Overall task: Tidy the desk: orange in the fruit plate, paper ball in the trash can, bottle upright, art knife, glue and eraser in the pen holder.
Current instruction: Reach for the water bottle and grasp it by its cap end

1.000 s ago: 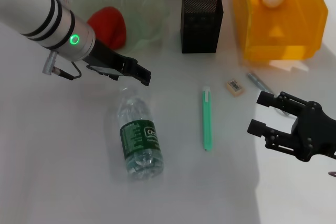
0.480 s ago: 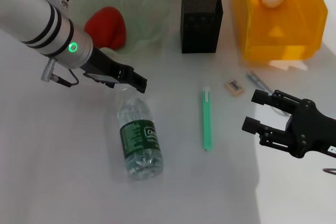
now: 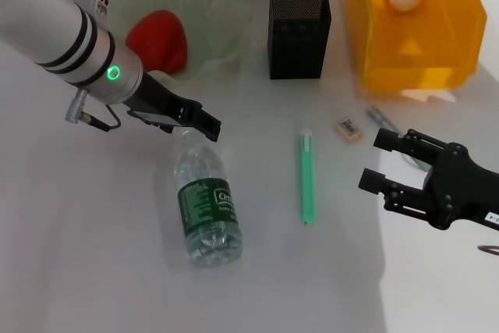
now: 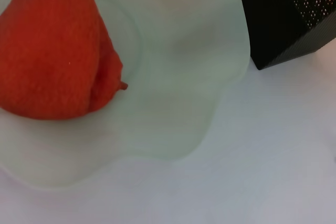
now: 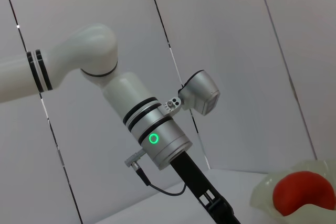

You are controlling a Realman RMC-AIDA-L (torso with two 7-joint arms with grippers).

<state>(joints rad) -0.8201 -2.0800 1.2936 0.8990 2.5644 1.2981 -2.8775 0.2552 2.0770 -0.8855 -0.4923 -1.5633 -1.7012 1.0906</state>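
The bottle (image 3: 206,207) lies flat just below the left claw (image 3: 204,121), whose opening I cannot tell; its green label's writing is unreadable. Right claw (image 3: 379,160) open. Only the left wrist view shows the orange (image 4: 52,56) close, inside the fruit plate (image 4: 184,72).

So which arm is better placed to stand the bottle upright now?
Probably the left. The left gripper hovers right at the cap end of the lying bottle. The right gripper, fingers open, is far across the desk, beyond the green pen.
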